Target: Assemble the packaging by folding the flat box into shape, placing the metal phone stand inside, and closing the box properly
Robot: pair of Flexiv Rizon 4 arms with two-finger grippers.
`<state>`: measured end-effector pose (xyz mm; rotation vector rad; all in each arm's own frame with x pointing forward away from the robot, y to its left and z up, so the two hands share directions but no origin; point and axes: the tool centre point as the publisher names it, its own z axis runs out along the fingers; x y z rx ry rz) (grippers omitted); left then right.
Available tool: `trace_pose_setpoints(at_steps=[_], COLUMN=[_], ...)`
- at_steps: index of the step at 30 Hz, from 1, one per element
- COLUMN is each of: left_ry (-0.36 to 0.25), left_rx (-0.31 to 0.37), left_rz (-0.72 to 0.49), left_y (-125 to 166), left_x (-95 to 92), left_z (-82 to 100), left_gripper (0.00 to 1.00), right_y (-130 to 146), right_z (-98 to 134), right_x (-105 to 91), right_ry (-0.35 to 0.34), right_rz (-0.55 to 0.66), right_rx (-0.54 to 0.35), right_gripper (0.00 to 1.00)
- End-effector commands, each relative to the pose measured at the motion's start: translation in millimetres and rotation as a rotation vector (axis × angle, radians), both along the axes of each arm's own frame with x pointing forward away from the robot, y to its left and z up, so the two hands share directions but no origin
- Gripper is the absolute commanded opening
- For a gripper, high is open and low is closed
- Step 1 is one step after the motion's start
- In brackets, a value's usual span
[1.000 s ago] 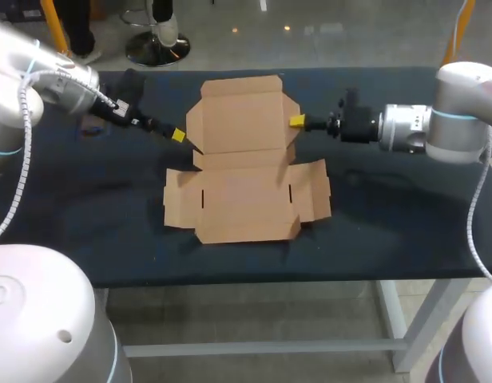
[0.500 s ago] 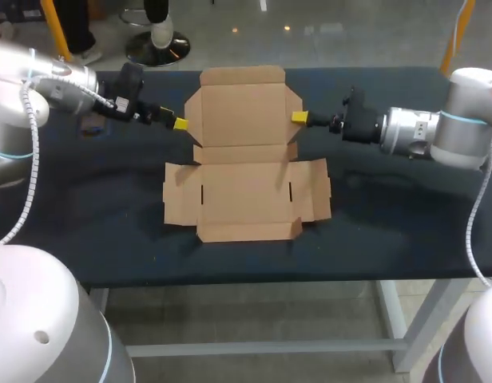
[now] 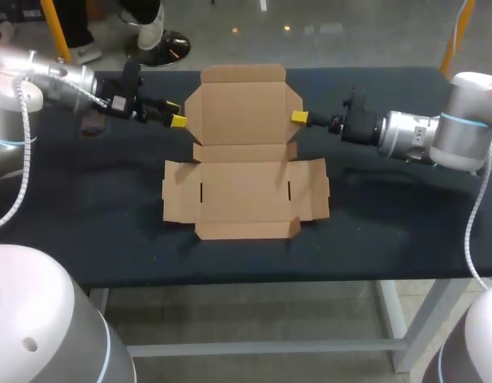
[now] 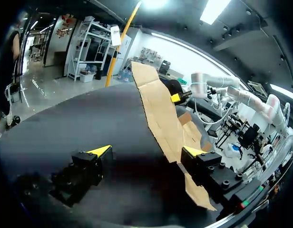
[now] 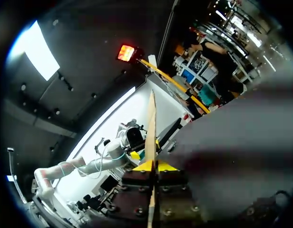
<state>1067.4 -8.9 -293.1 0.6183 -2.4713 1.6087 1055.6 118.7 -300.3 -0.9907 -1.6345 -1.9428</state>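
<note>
- From above, the right gripper point(image 3: 298, 118) shows only one yellow tip, pressed against the right side flap of the flat box point(image 3: 244, 187) in the upper middle of the frame. Its other finger is hidden there.
- The right wrist view settles it. The right gripper point(image 5: 153, 166) has both yellow tips closed tight on the cardboard, and the flat box point(image 5: 151, 123) is seen edge-on, rising as a thin strip straight ahead of the fingers.
- The left gripper point(image 3: 176, 118) sits just off the box's left side flap, upper left of centre. Whether it touches the flap I can't tell from above.
- In its own wrist view the left gripper point(image 4: 146, 152) is spread wide with nothing held. The cardboard point(image 4: 158, 109) runs beside one finger and slants up off the table.
- The box's near half lies flat at the middle of the table point(image 3: 390, 231), flaps spread.
- A small dark item point(image 3: 89, 128) under the left arm at the left edge is too indistinct to name.
- Dark tabletop lies open on both sides of the box and along the near edge. The box's far flap reaches almost to the table's back edge.
</note>
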Motion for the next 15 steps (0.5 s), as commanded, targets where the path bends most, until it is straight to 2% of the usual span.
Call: trace_pose_setpoints(at_steps=[1, 3, 15], left_ry=[0.005, -0.004, -0.025], left_rx=[-0.043, -0.086, -0.136], left_rz=[-0.075, -0.12, -0.166], left_y=[-2, -5, -38], left_x=[-0.7, -4.8, 0.2], left_z=[1.0, 3.1, 10.5], left_gripper=[1.0, 1.0, 1.0], right_y=[2, 4, 7], right_z=[-2, -2, 3], right_x=[6.1, 7.6, 13.4], right_ry=[-0.019, -0.029, -0.085], right_rz=[0.012, 0.015, 0.002], right_rx=[0.011, 0.009, 0.033], right_gripper=[0.0, 0.0, 0.0])
